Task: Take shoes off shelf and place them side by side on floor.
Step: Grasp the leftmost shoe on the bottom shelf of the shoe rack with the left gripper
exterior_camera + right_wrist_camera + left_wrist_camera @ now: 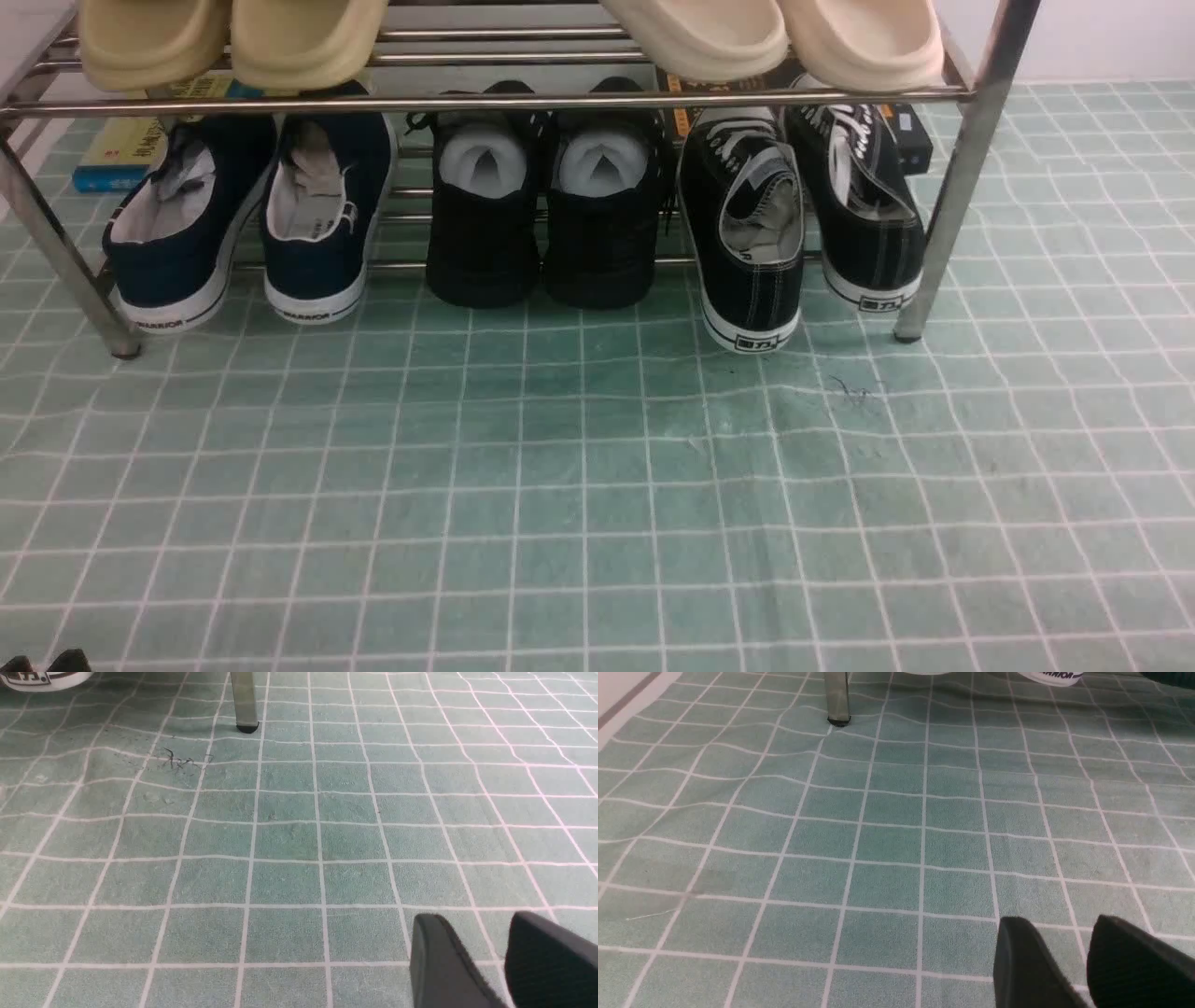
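The left gripper point(1059, 921) hangs over the floor point(878, 835), its jaws a narrow gap apart and holding nothing. The right gripper point(476, 917) is the same. Both are out in front of the shelf point(485, 101). The navy shoes point(317, 233) sit side by side at the left end of the shelf's lower tier, heels outward, beside the all-black pair point(541, 224).
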Robot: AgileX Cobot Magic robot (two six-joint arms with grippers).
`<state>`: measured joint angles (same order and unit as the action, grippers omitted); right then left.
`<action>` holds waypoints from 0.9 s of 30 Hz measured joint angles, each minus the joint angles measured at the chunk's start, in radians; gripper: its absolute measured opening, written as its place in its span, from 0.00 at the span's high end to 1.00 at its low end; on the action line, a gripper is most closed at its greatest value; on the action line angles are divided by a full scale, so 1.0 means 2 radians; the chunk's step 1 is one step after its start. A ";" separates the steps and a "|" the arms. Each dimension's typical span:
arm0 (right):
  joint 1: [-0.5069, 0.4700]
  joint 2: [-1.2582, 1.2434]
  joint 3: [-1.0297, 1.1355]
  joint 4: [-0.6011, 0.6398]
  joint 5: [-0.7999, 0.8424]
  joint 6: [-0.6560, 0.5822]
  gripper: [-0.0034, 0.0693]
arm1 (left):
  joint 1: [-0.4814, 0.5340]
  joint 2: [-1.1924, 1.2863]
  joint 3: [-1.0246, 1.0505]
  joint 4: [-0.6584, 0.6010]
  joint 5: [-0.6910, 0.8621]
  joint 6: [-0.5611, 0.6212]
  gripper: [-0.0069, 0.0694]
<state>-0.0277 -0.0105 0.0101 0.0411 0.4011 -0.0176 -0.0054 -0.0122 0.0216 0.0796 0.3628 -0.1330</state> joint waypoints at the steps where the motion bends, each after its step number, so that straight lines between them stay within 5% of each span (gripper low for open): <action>1: 0.000 0.000 0.000 0.000 0.000 0.000 0.63 | 0.000 0.000 0.000 0.000 0.000 0.000 0.60; 27: 0.000 0.000 0.000 0.000 0.000 0.000 0.63 | 0.000 0.000 0.000 0.037 0.000 -0.003 0.60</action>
<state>-0.0277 -0.0105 0.0101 0.0411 0.4011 -0.0176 -0.0054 -0.0122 0.0216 0.1539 0.3636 -0.1400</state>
